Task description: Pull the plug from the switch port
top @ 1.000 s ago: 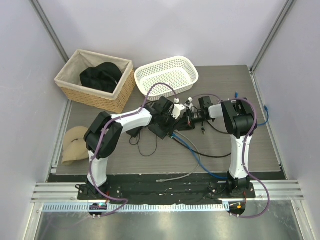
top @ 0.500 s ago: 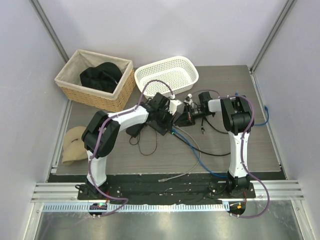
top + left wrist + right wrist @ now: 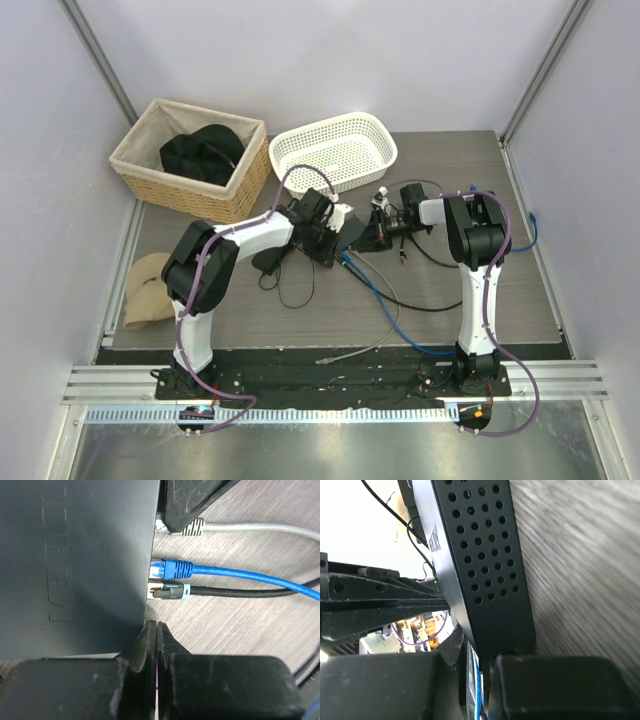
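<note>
Switch (image 3: 75, 565) is being braced: I'm gripping the grey plug at its edge with the right end effector (image 3: 477, 670); the left end effector (image 3: 157, 630) is hovering clenched, empty, just below the black plug (image 3: 167, 591).

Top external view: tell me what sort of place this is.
Probably a robot test cell: white walls enclose a table with two arms bolted at its near edge, plus staged props, a wicker basket, white plastic basket and network switch.

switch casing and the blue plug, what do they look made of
The switch looks like moulded plastic, matte dark grey, with lettering formed into its top. The blue plug has a clear hard-plastic tip and a ribbed blue boot, probably rubbery plastic.
</note>
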Tool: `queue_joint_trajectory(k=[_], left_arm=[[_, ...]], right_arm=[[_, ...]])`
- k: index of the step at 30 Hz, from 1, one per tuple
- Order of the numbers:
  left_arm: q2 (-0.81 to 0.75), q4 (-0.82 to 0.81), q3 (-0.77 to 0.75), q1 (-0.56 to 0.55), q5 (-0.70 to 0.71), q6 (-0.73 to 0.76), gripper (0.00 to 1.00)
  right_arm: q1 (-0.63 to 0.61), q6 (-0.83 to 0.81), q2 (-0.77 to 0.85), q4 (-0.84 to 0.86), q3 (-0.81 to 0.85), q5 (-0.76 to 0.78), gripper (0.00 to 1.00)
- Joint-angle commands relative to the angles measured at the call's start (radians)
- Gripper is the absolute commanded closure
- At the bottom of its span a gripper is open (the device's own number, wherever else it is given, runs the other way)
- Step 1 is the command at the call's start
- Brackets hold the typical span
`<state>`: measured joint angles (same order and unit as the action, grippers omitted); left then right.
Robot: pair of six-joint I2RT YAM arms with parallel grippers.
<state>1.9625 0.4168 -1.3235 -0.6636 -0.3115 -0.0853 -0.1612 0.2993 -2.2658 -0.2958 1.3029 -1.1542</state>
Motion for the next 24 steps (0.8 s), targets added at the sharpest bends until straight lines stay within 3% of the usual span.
queue_joint_trajectory(k=[1, 6, 15, 24], left_arm=[[-0.008, -0.001, -0.049, 0.048, -0.079, -0.033, 1.0], [-0.04, -0.033, -0.088, 0.048, -0.248, -0.083, 1.0], [0.067, 0.02, -0.137, 0.05, 0.083, -0.103, 1.0], [0.153, 0.01, -0.069, 0.05, 0.15, -0.263, 1.0]], right_arm=[[0.052, -0.081, -0.084, -0.077, -0.065, 0.251, 0.99], [0.052, -0.132, -0.07, -0.126, -0.068, 0.261, 0.99], [0.051, -0.121, -0.083, -0.115, -0.053, 0.257, 0.99], [0.016, -0.049, -0.005, 0.003, -0.241, 0.257, 0.99]])
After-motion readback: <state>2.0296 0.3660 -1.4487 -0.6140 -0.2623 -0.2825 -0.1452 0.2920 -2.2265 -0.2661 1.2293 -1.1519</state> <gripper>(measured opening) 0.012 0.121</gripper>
